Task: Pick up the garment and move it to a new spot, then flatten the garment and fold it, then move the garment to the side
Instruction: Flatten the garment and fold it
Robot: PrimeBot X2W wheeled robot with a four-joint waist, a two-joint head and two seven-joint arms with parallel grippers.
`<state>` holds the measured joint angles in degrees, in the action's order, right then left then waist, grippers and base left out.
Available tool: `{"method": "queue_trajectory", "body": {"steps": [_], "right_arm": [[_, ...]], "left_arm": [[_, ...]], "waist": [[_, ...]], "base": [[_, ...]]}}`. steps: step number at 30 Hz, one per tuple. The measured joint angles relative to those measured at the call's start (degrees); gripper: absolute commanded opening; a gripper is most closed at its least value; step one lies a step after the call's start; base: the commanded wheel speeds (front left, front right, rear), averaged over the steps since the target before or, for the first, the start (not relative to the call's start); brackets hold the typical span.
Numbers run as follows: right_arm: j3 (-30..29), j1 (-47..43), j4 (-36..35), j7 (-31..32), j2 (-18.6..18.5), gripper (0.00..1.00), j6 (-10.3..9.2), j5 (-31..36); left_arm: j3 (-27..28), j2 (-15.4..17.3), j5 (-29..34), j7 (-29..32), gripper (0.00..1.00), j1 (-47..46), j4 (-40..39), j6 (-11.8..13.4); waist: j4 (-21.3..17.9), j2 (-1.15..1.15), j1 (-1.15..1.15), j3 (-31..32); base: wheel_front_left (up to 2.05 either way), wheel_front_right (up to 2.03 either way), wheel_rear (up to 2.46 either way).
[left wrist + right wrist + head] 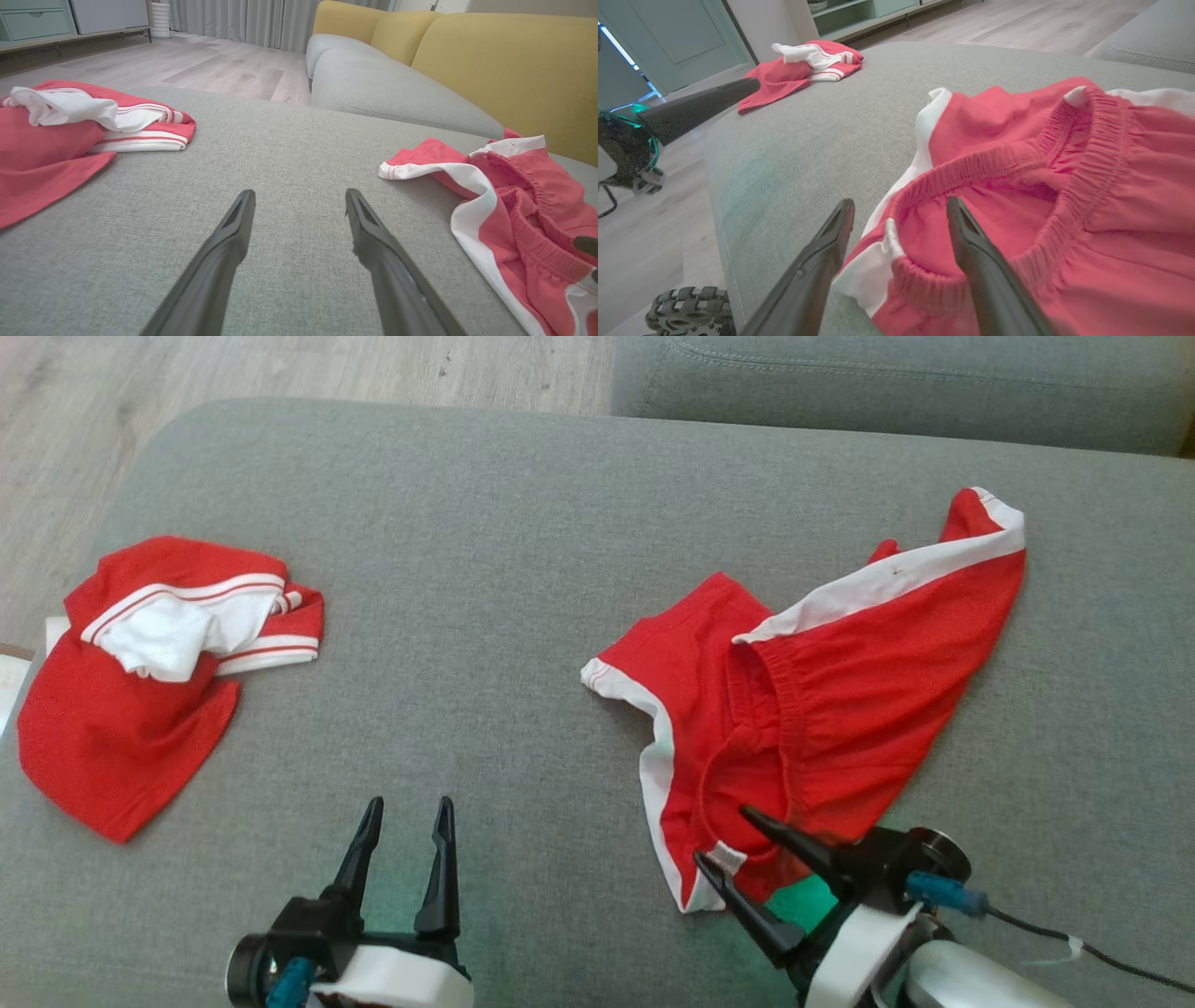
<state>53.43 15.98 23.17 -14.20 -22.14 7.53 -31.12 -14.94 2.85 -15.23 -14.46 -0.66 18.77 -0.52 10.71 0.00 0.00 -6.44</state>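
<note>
Shorts [840, 709] are lying rumpled; left fingers [439, 868] and right fingers [794, 840] are gaping wide, empty; flattening, seemingly next, is calling for corner grips.

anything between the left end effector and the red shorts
Nothing visible does: bare grey cushion lies between the left end effector and the red shorts. The other red garment lies off on the opposite side.
</note>
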Motion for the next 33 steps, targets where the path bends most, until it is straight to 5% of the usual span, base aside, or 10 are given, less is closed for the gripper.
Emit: {"method": "queue_trajectory", "body": {"steps": [11, 13, 14, 16, 23, 33], "right_arm": [[8.62, 5.55, 0.53, 4.13, -3.19, 0.96, 0.0, -2.03], [9.84, 6.73, 1.65, 6.34, -3.18, 0.73, 0.0, -1.9], [10.4, 7.2, 2.02, 7.23, -3.18, 0.42, 0.0, -1.71], [11.43, 7.82, 2.48, 9.06, -3.16, 0.0, 0.0, -1.65], [12.13, 8.95, 1.24, 7.59, -3.14, 0.0, 0.0, -3.55], [-7.12, 11.78, -0.75, 1.04, -0.85, 0.0, 0.0, -12.62]], "left_arm": [[-0.2, 0.0, -0.87, 0.0, 1.0, 0.6, 0.0, 0.02], [-0.3, 0.0, -0.93, 0.0, 1.0, 0.6, 0.0, 0.02], [-0.31, 0.0, -0.93, 0.0, 1.0, 0.6, -0.01, 0.02], [-0.3, 0.01, -0.93, 0.0, 1.0, 0.62, 0.0, 0.02], [-0.18, 0.01, -0.93, 0.0, 1.0, 1.12, 0.58, 0.01], [0.69, 0.01, -0.73, 0.0, 1.0, 3.22, 0.79, -0.05]], "waist": [[-0.3, 0.0, 0.0, -0.08], [-0.09, 0.0, 0.0, -0.22], [0.03, 0.0, 0.0, -0.25], [0.27, 0.0, 0.0, -0.2], [0.95, 0.0, 0.0, 0.73], [-0.38, 0.0, 0.0, 2.66]], "base": [[0.0, 0.0, 0.0], [0.0, 0.0, 0.0], [0.0, 0.0, 0.0], [0.0, 0.0, 0.0], [0.0, 0.0, 0.0], [0.0, 0.0, 0.0]]}}
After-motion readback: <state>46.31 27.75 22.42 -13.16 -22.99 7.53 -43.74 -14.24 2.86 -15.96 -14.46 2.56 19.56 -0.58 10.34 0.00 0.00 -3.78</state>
